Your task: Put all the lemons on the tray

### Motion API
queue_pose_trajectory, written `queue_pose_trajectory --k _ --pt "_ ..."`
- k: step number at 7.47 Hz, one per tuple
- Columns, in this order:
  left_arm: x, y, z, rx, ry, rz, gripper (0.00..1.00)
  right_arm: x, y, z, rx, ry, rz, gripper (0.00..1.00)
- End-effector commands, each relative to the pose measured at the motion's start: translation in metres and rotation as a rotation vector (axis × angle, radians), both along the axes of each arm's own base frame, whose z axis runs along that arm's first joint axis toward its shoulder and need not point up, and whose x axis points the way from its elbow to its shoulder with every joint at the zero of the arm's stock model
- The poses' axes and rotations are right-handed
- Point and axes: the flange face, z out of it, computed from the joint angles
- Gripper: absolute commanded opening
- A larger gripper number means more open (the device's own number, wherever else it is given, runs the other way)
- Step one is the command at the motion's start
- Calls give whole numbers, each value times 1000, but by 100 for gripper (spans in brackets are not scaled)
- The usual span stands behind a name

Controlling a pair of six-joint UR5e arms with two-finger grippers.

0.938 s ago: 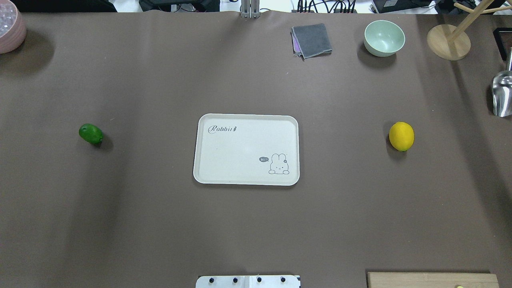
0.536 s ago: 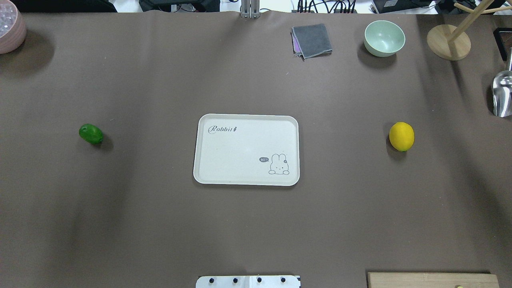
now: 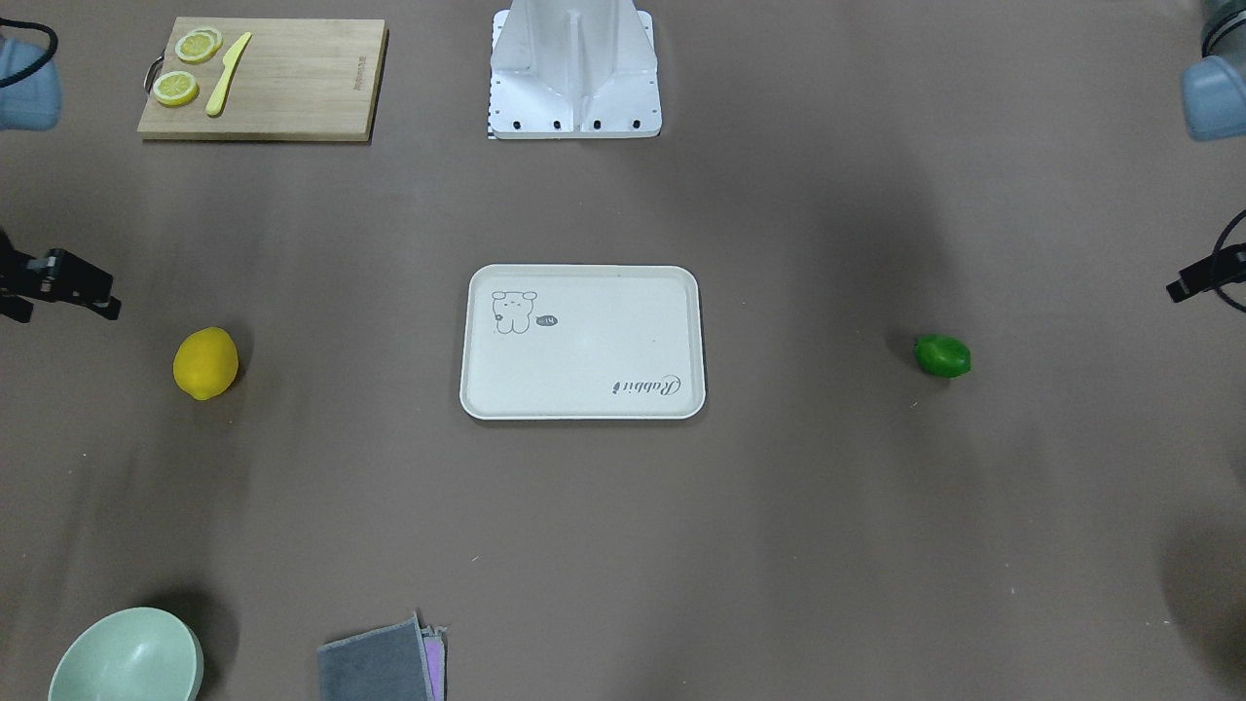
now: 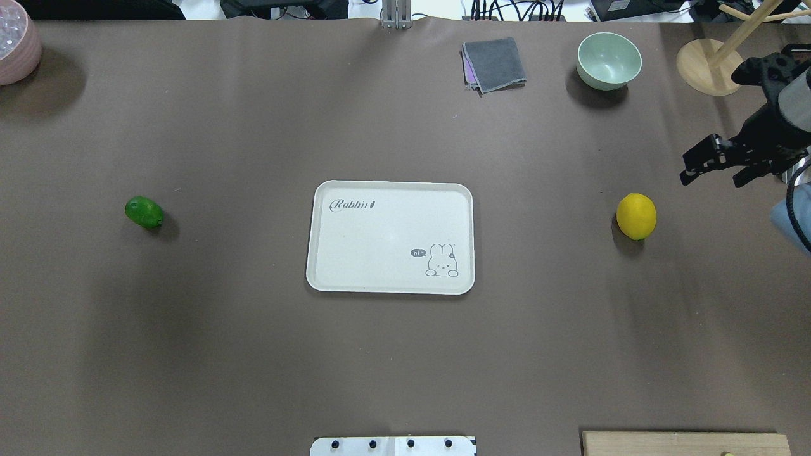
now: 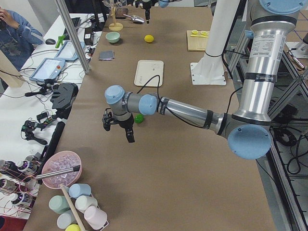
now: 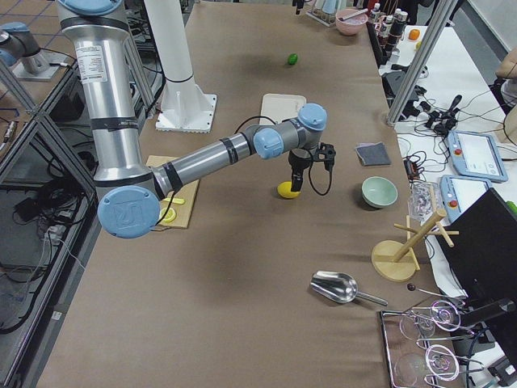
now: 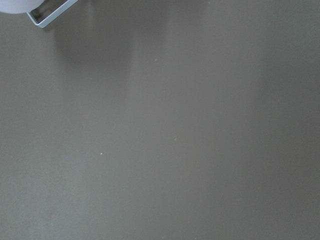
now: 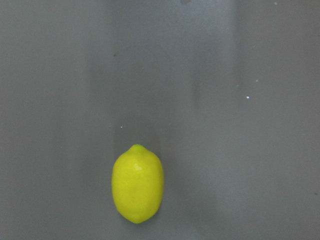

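The off-white tray (image 4: 380,234) lies empty at the table's middle. The yellow lemon (image 4: 636,216) lies on the table right of it and also shows in the right wrist view (image 8: 137,183). The green lemon (image 4: 144,212) lies on the table left of the tray. My right gripper (image 4: 716,172) is open and empty, above the table just beyond and right of the yellow lemon. My left gripper (image 5: 118,131) hangs open and empty above the table near the green lemon (image 5: 139,118), on the side away from the tray. Only its edge shows in the front view (image 3: 1192,280).
A pale green bowl (image 4: 608,60), a grey cloth (image 4: 494,63) and a wooden stand (image 4: 709,66) are at the far right. A pink bowl (image 4: 16,41) sits far left. A cutting board (image 3: 282,83) with lemon slices and a knife lies beside the robot base (image 3: 574,73).
My right gripper has come into the overhead view from the right edge and now covers the metal scoop. The lemons and the tray have not moved.
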Motion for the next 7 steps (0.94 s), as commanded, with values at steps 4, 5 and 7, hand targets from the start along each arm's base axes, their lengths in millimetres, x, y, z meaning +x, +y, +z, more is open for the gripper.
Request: queue_pose_trajectory --k 4,5,7 --pt "157 -58 -54 -120 6 -79 97 -69 12 26 -3 18 -37 100" --pt "183 -48 -54 -122 9 -93 97 -79 5 26 -9 9 -23 100" --pt "194 -41 -56 -130 -15 -125 97 -99 1 35 -30 17 -32 100"
